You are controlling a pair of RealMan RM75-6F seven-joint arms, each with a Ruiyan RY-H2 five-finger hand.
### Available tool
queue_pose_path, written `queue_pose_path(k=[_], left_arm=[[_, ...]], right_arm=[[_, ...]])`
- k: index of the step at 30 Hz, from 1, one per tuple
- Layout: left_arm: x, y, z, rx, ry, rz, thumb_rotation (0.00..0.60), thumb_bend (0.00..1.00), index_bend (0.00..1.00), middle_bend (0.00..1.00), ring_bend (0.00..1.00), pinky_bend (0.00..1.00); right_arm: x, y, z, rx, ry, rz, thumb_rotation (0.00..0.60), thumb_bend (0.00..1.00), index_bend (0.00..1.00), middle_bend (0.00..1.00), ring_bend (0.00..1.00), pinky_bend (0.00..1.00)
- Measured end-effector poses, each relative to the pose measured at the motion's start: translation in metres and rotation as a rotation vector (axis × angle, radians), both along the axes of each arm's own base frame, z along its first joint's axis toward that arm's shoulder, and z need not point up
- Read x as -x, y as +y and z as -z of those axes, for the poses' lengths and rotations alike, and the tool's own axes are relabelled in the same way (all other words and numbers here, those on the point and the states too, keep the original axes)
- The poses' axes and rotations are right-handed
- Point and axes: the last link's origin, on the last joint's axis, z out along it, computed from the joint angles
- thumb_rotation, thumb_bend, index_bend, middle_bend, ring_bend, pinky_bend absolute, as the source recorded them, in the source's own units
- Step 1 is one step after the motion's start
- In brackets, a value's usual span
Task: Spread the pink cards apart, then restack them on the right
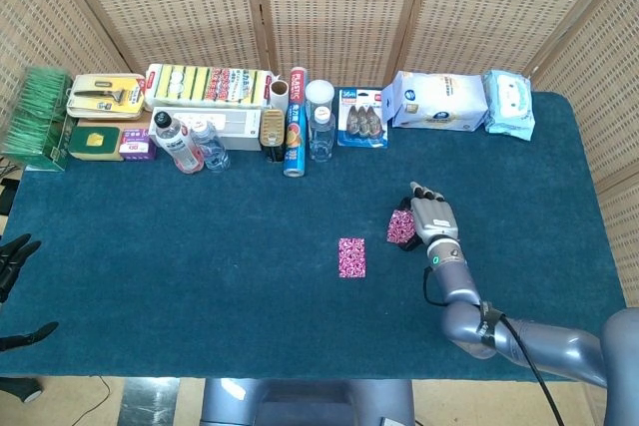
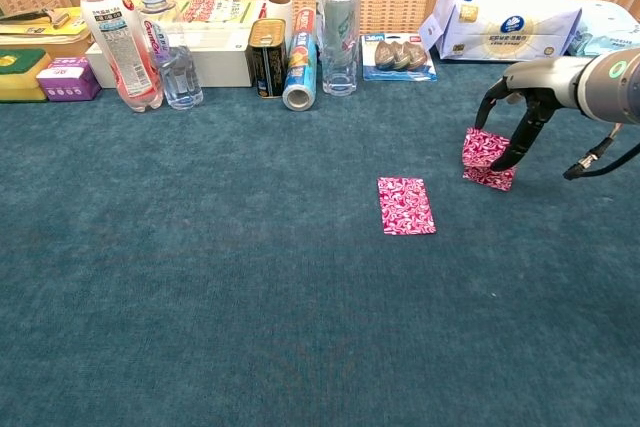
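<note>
Toward the bench's [image 1: 200, 276] right edge, right hand [image 1: 431, 218] fingers [image 2: 507, 150] pinching tilted pink cards [image 2: 487, 158]: restacking under way, next fetching the lone pink card [image 2: 405, 205] at mid-bench; left hand [image 1: 12, 258] idle, apparently empty.

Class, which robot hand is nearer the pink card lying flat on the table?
Right. The right robot hand is just right of the flat card; the left robot hand is at the far left edge.

blue-clothed table [image 1: 200, 246], pink card [image 1: 351, 257], bottles [image 2: 120, 37]

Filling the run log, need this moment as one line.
right hand: holds tilted pink cards | lone card: flat on table, apart to their left | left hand: over table's left edge, idle
</note>
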Motion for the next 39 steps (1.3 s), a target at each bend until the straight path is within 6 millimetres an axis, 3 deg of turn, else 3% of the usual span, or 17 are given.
queue_pose_path(k=[20,39], left_arm=[[0.0000,-0.0003,-0.0002,0.005,-0.002,0.005,0.600,0.06,0.00,0.00,0.00,0.01],[0.0011,-0.0007,-0.0019,0.003,-0.009,0.002,0.600,0.06,0.00,0.00,0.00,0.01]], right_arm=[[0.0078,-0.0024,0.0014,-0.004,0.037,0.044,0.600,0.26,0.27,0.00,0.00,0.00],[-0.0007,-0.0039,0.0074,-0.015,0.061,0.023,0.599,0.26,0.27,0.00,0.00,0.00]])
